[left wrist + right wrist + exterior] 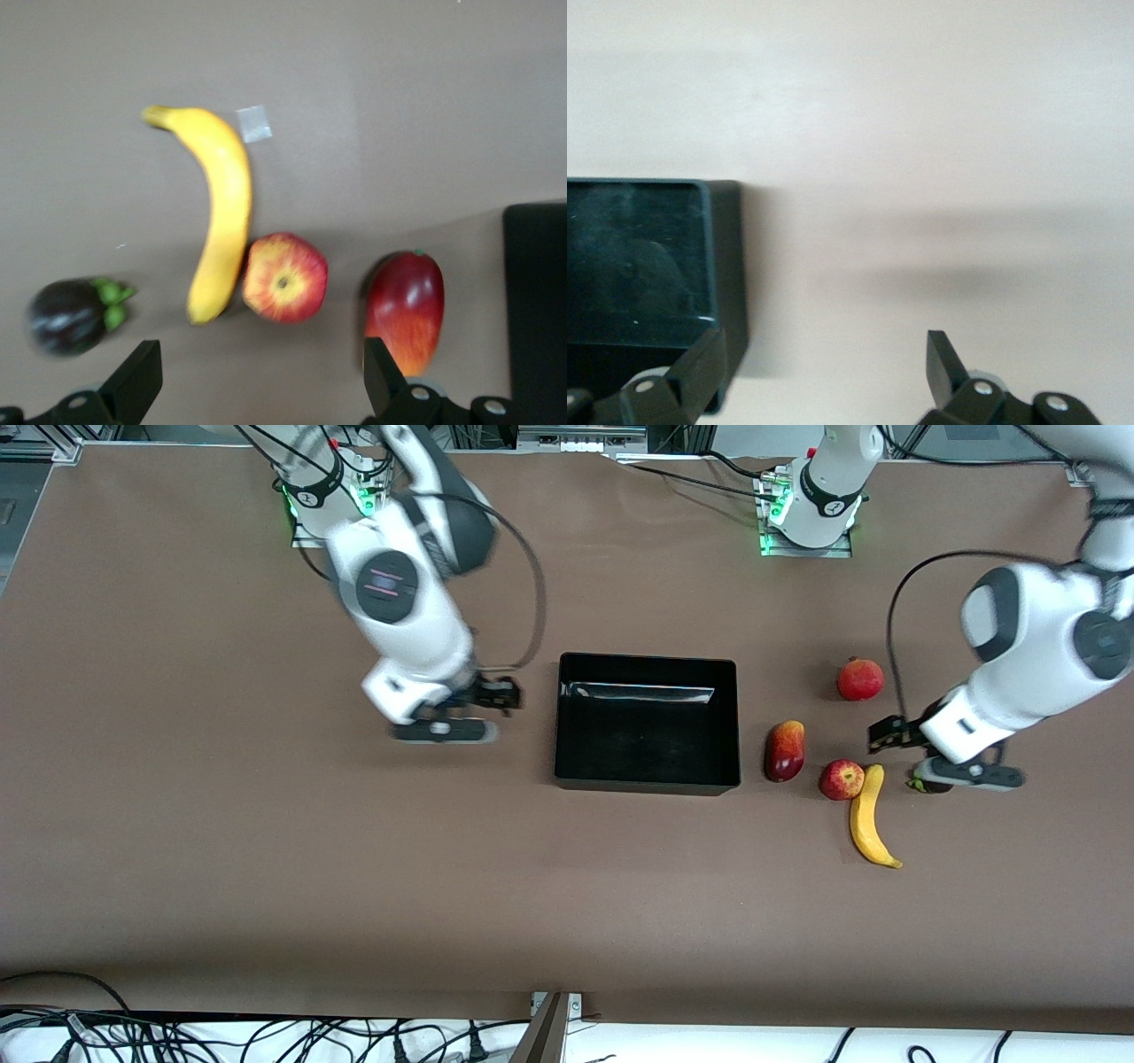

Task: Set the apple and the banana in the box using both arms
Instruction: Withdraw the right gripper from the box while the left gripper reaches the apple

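The black box (pixel 647 659) stands mid-table, its floor bare. The red-and-yellow apple (pixel 840 779) lies on the table toward the left arm's end, touching the yellow banana (pixel 868 819) beside it. In the left wrist view the apple (pixel 283 276) and banana (pixel 220 208) lie just ahead of my left gripper (pixel 261 359), which is open and empty. That left gripper (pixel 890 732) hangs over the table next to the two fruits. My right gripper (pixel 496 693) hovers beside the box at the right arm's end. The right gripper (pixel 824 345) is open and empty, with the box wall (pixel 726 266) close by.
A red-and-yellow mango-like fruit (pixel 785 750) lies between the box and the apple. A red ball-shaped fruit with a crown tip (pixel 860 678) sits farther from the front camera. A dark purple eggplant (pixel 71 314) lies beside the banana, mostly hidden under the left hand in the front view.
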### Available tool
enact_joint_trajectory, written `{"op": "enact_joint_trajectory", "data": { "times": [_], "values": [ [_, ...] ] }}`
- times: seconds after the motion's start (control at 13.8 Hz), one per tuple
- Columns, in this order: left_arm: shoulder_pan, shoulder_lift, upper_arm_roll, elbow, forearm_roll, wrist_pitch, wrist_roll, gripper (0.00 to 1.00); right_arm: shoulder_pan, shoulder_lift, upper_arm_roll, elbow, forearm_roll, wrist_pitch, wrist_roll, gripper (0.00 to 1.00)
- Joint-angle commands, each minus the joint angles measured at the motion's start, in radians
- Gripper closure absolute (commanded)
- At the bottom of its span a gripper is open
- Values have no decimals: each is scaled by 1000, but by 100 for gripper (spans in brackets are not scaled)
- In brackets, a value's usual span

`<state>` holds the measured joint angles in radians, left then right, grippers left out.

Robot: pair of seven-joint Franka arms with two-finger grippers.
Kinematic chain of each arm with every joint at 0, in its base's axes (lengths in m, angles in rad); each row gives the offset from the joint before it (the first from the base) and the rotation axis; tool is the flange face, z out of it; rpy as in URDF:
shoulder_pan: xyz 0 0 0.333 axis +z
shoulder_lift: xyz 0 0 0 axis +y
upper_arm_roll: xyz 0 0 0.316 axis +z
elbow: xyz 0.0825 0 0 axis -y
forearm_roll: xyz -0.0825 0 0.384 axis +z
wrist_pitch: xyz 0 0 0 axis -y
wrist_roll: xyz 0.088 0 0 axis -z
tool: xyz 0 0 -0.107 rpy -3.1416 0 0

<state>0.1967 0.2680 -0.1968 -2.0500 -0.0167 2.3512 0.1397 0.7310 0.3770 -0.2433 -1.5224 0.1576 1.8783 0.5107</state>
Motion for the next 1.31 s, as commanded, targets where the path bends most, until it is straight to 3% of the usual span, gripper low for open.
{"op": "enact_joint_trajectory", "data": {
  "times": [0.0, 0.22, 0.29, 0.44, 0.65, 0.87, 1.02, 1.16, 1.24],
  "values": [
    [-37, 74, 4, -27, 0, 101, 4, 0, 8, -47, -126, -1, -19, -114, -55, 0],
    [-49, 109, 2, -29, 119, 157, 49, 0, -25, -81, -272, 37, -13, -220, -261, 0],
    [-49, 112, 2, -29, 157, 161, 79, 0, -80, -102, -272, 31, -4, -232, -362, 0],
    [-49, 122, 4, -29, 170, 195, 179, 0, -229, -135, -190, 30, -32, -319, -448, 0],
    [-49, 161, 4, -39, 169, 233, 258, 0, -538, -216, 103, -30, -142, -320, -445, 0],
    [-63, 183, 5, -70, 170, 290, 259, 0, -677, -341, 206, -215, -185, -165, -452, 0],
    [-63, 183, 5, -71, 207, 290, 259, 0, -729, -369, 245, -234, -204, -175, -457, 0],
    [-63, 189, 10, -70, 207, 290, 258, 0, -755, -403, 245, -217, -185, -170, -454, 0],
    [-62, 189, 11, -70, 210, 286, 258, 58, -771, -405, 245, -219, -185, -185, -462, 0]
  ]
}}
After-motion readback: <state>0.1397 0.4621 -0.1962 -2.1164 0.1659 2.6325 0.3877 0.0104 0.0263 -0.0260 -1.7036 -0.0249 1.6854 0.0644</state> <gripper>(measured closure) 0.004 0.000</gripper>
